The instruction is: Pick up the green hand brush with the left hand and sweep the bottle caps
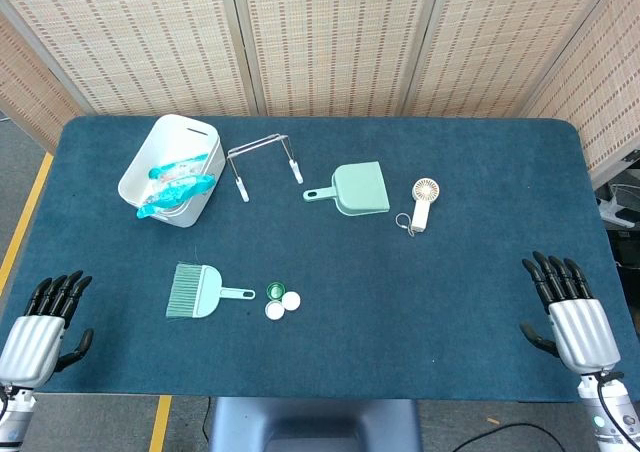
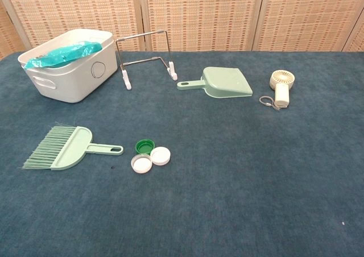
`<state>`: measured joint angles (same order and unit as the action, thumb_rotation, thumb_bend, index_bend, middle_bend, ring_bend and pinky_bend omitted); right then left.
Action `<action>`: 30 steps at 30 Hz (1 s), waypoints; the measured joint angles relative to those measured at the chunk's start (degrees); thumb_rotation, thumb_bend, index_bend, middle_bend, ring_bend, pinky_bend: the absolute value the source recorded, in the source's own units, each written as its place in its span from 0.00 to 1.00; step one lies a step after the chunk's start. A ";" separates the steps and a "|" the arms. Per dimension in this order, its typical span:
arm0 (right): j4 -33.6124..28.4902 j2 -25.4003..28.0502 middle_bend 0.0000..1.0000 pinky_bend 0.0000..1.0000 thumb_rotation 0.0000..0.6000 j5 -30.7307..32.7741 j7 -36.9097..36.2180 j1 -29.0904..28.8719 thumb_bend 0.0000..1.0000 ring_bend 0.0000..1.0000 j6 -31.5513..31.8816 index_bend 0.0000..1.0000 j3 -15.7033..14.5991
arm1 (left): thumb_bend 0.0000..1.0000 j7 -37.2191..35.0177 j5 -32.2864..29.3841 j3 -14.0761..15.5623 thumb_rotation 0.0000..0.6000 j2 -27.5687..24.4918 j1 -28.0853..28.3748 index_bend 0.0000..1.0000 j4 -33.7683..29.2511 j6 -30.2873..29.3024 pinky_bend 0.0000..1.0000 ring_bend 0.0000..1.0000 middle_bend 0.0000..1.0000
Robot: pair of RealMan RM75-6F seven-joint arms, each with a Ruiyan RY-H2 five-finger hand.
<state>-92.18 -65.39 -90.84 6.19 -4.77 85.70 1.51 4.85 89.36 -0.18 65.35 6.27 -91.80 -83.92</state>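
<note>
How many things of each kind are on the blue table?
Bottle caps, one green and two white: 3
Green hand brush: 1
Green plastic dustpan: 1
White plastic basket: 1
Bent wire stand: 1
Cream handheld fan: 1
Total: 8

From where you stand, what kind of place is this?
Probably a staged test area, not a home: a table under dark blue felt cloth, woven straw-coloured screen panels behind, and a green hand brush beside three bottle caps.
</note>
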 measured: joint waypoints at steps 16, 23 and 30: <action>0.10 0.21 0.00 0.00 1.00 -0.26 -0.58 0.18 0.15 0.00 0.47 0.00 0.02 | 0.42 3.51 7.07 -0.16 1.00 8.00 7.58 0.24 1.01 7.05 0.85 0.66 0.29; 0.49 0.04 0.00 0.00 1.00 0.60 -0.54 -0.05 0.15 0.00 -0.36 0.00 0.29 | 0.42 7.68 5.48 -2.26 1.00 16.12 13.54 0.28 4.41 14.04 0.88 0.69 0.33; 0.33 0.32 0.00 0.00 1.00 1.40 -0.39 -0.24 0.15 0.00 -1.19 0.00 0.31 | 0.41 11.59 2.20 -4.39 1.00 21.53 17.43 0.30 8.52 18.08 0.88 0.69 0.32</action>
<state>-91.85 -65.08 -89.43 5.80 -5.01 84.51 1.82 16.44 91.56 -4.57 86.88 23.71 -83.28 -65.83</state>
